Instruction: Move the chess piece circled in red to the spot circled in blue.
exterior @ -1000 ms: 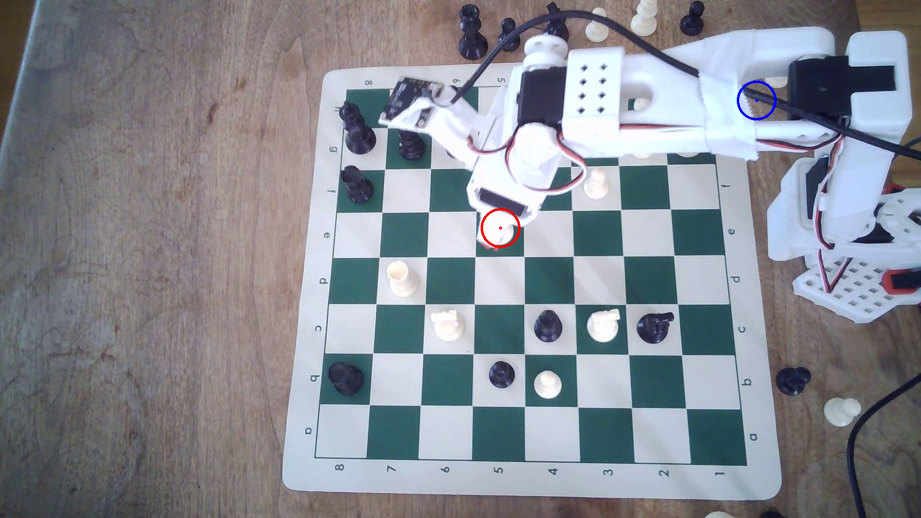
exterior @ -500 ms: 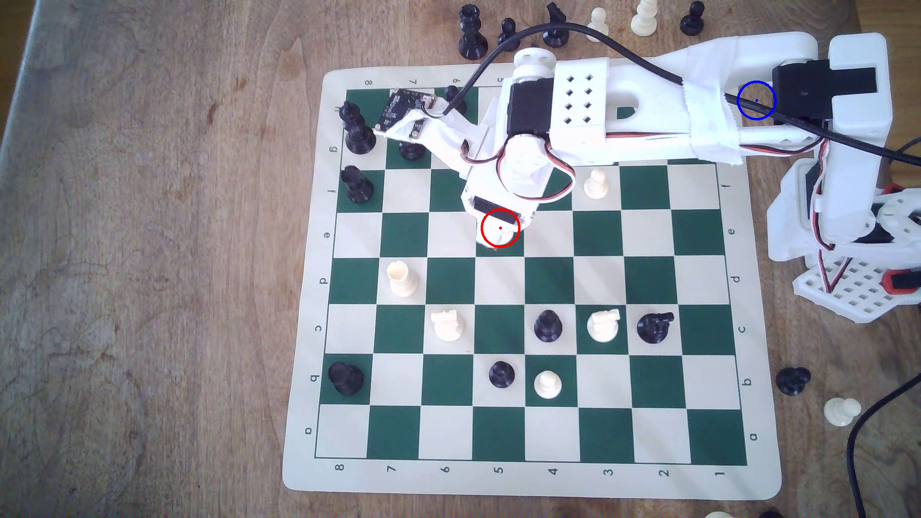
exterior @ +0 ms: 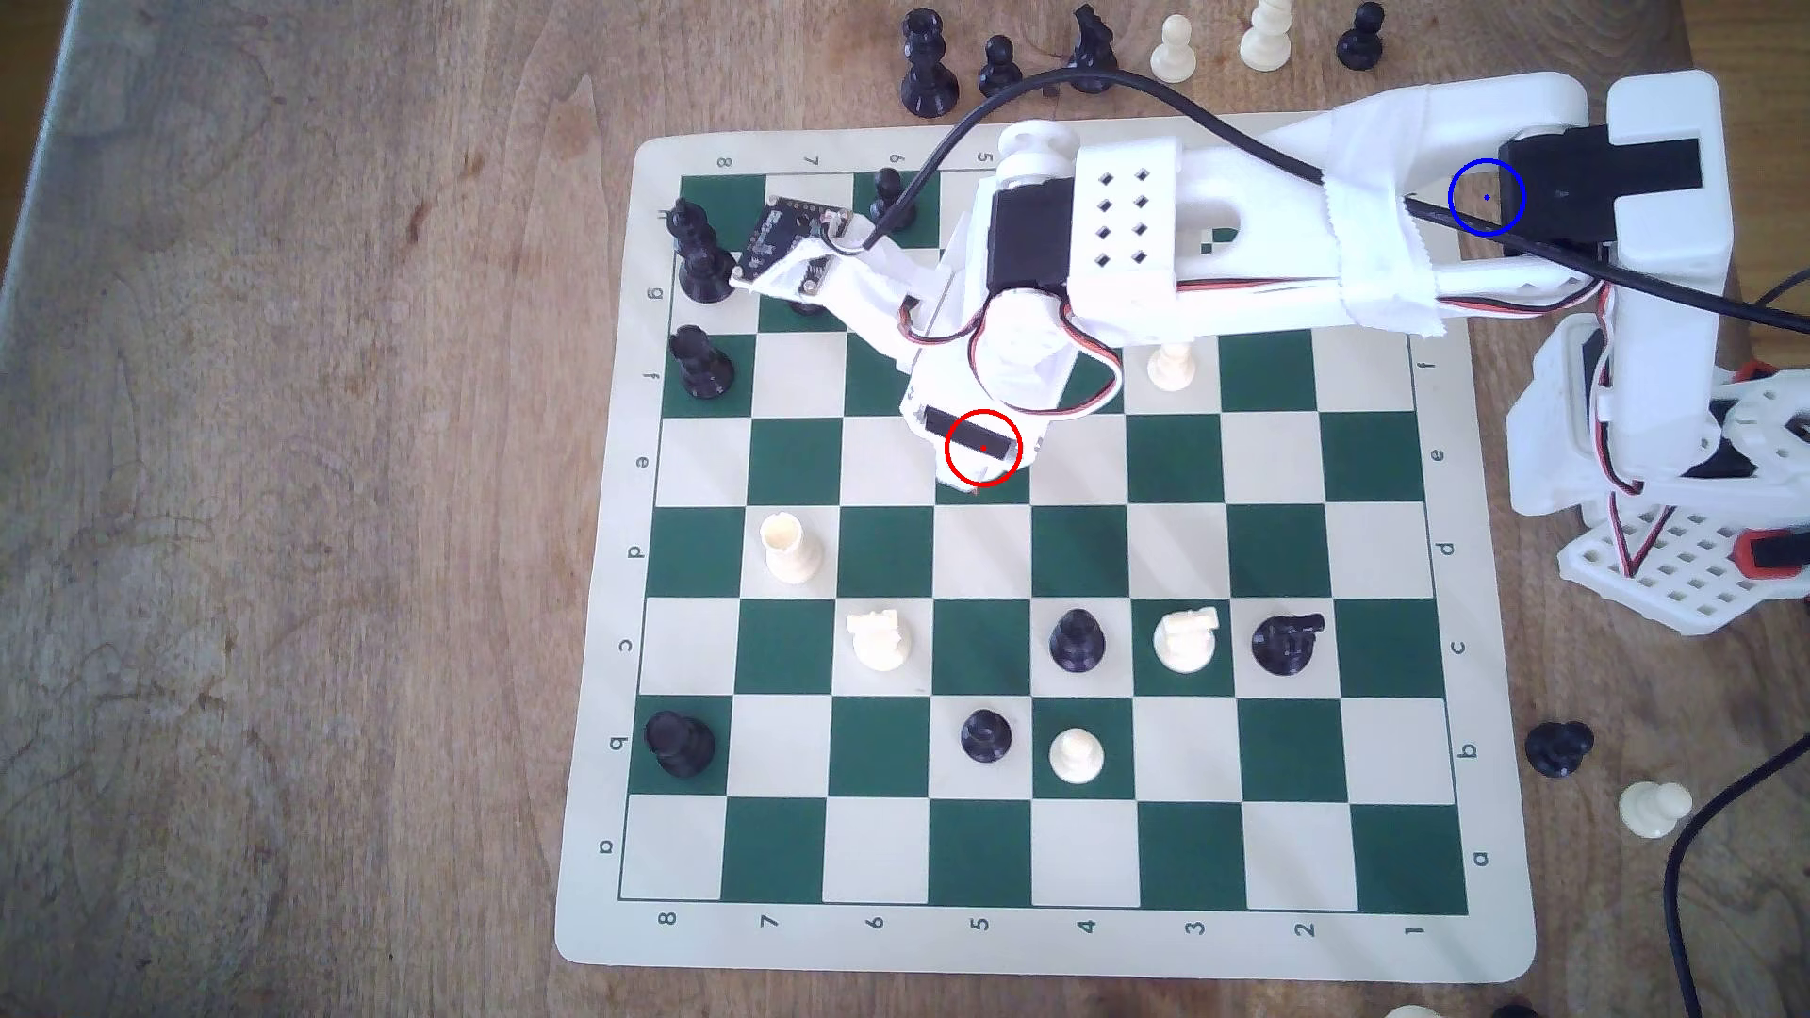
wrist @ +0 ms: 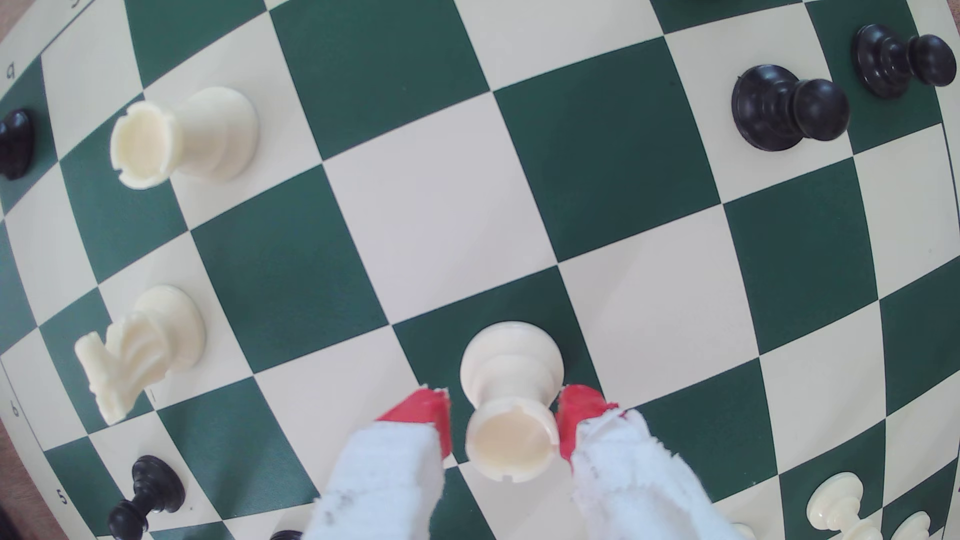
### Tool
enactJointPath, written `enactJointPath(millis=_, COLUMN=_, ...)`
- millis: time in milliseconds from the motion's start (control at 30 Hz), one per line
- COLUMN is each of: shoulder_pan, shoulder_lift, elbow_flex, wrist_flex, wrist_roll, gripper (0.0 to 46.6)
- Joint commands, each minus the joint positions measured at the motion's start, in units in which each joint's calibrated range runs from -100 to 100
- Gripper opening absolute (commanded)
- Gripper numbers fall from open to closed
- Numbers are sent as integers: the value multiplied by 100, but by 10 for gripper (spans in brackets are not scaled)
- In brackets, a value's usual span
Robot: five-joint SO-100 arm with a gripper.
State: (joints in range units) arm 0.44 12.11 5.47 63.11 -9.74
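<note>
Two red-tipped fingers (wrist: 421, 415) straddle the piece (wrist: 511, 363), one on each side of its head; they are released, not clenched, with one tip at or very near the head and a sliver of gap at the other. The piece stands upright on a green square near the middle of the board (exterior: 1077, 940); it is cream, with a round base, and from the wrist view its top looks hollowed and notched. In the exterior view the wrist covers it inside the red circle.

Step in hand, as judged: the grasp, with the fingers aligned and lowered but closure not made. The next move calls for an even squeeze on the head or neck, then a straight lift clear of the board before any travel; the nearest neighbours, a rook (wrist: 182, 135) and a knight (wrist: 140, 353), stand well apart. The spot (exterior: 1487, 198) lies off the board on the counter (exterior: 294, 489), at the exterior view's upper right beside the arm (exterior: 1273, 245), whose own links cross it; the carry must therefore fold back toward the base.

No container takes part; the board bears the pieces in play, and others stand loose on the counter.
</note>
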Motion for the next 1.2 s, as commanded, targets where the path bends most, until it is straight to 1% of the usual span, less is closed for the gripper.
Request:
enactJointPath(millis=0, shoulder_pan=-33, shoulder_lift=-184, elbow_flex=-492, wrist_flex=-54, wrist_roll=-20, gripper=80)
enactJointPath(millis=200, shoulder_pan=-56, shoulder_lift=-251, elbow_flex=-492, wrist_flex=-29, wrist_roll=-20, gripper=56)
enactJointPath(millis=233, shoulder_pan=-56, shoulder_lift=-277, elbow_flex=-492, wrist_flex=-13, wrist_roll=-20, gripper=46)
enactJointPath(millis=367, shoulder_pan=-72, shoulder_lift=-430, elbow_flex=-492, wrist_flex=53, wrist_roll=-20, gripper=37)
enactJointPath(millis=433, shoulder_pan=-87, shoulder_lift=-574, elbow_flex=-492, wrist_flex=110, wrist_roll=-24, gripper=14)
enactJointPath(millis=500, shoulder_pan=-87, shoulder_lift=-761, elbow_flex=-483, wrist_flex=192, wrist_roll=-24, gripper=4)
enactJointPath(millis=767, shoulder_pan=-33, shoulder_lift=-1924, elbow_flex=-338, wrist_flex=667, wrist_roll=10, gripper=4)
enactJointPath(millis=867, shoulder_pan=54, shoulder_lift=-2425, elbow_flex=-239, wrist_flex=987, wrist_roll=88, gripper=4)
enactJointPath(millis=933, shoulder_pan=147, shoulder_lift=-2645, elbow_flex=-139, wrist_flex=1134, wrist_roll=142, gripper=4)
enactJointPath(millis=1033, shoulder_pan=538, shoulder_lift=-3044, elbow_flex=278, wrist_flex=1208, wrist_roll=239, gripper=3)
enactJointPath(millis=1100, shoulder_pan=757, shoulder_lift=-3248, elbow_flex=487, wrist_flex=1208, wrist_roll=249, gripper=3)
enactJointPath(millis=1133, shoulder_pan=1000, shoulder_lift=-3418, elbow_flex=559, wrist_flex=1257, wrist_roll=205, gripper=3)
enactJointPath(millis=1167, shoulder_pan=1094, shoulder_lift=-3494, elbow_flex=559, wrist_flex=1314, wrist_roll=205, gripper=3)
